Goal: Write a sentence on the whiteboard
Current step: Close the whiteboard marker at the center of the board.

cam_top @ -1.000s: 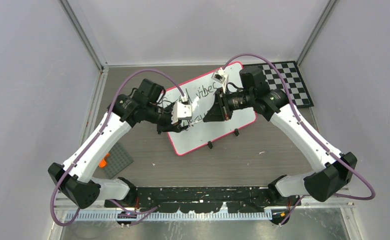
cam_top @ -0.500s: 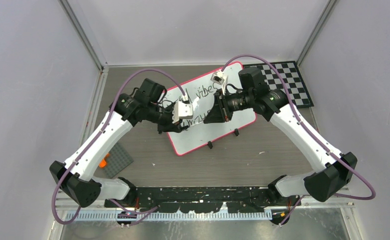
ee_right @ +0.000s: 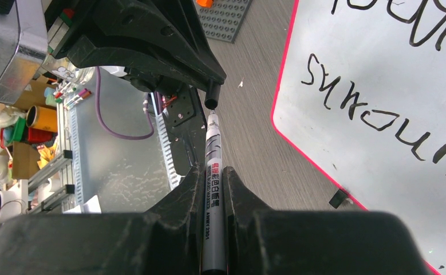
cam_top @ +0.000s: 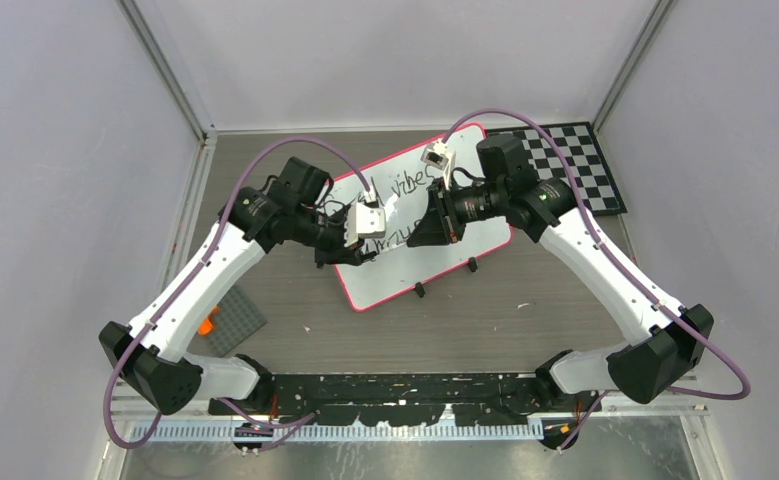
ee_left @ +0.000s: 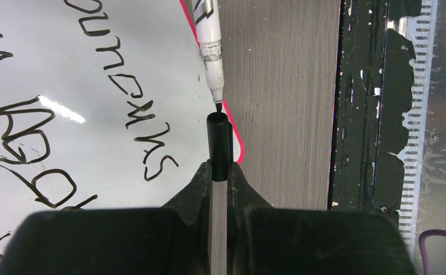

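The whiteboard [cam_top: 397, 277] lies tilted on the table with the sentence [cam_top: 406, 186] scrawled on it in black. In the left wrist view the writing [ee_left: 133, 87] runs across the board [ee_left: 83, 51]. My left gripper [ee_left: 220, 169] is shut on a black marker cap [ee_left: 218, 137], open end pointing away. My right gripper [ee_right: 213, 171] is shut on the grey marker [ee_right: 212, 146]. The marker [ee_left: 210, 51] points straight at the cap, its tip right at the cap's mouth. Both grippers [cam_top: 360, 250] [cam_top: 420, 232] face each other above the board's near-left part.
A black-and-white checkerboard mat [cam_top: 577, 165] lies behind the board at the right. A grey studded plate [cam_top: 235, 320] with an orange brick [cam_top: 205, 324] sits near the left arm. Small black clip feet [cam_top: 420, 290] stick out from the board's near rim. A black strip [cam_top: 395, 392] lines the front edge.
The left arm has hardly moved. Both grips and the marker's line-up with the cap look the same.
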Motion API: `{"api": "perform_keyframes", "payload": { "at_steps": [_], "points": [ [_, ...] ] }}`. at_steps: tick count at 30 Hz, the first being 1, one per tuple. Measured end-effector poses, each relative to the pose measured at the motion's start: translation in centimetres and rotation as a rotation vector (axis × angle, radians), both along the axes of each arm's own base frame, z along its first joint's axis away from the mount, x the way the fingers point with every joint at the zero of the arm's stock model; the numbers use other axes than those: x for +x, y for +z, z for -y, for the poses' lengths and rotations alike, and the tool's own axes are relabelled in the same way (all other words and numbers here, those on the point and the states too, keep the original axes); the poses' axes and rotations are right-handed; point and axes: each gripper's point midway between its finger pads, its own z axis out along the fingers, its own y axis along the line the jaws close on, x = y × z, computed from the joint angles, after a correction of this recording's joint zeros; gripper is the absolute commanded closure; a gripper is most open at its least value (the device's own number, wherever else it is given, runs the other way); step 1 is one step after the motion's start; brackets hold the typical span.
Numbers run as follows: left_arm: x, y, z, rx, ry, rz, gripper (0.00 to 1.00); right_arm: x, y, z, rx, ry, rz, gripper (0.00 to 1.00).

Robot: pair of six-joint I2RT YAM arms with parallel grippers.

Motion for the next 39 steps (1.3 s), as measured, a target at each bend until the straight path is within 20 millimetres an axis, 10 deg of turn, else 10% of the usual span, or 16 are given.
{"api": "perform_keyframes", "payload": {
  "at_steps": [39],
  "points": [
    [-0.10, -0.46, 0.48, 0.009, -0.010, -0.036, 1.00, 0.07, -0.05, 0.02, -0.002, 0.009, 0.021, 1.00]
  ]
}}
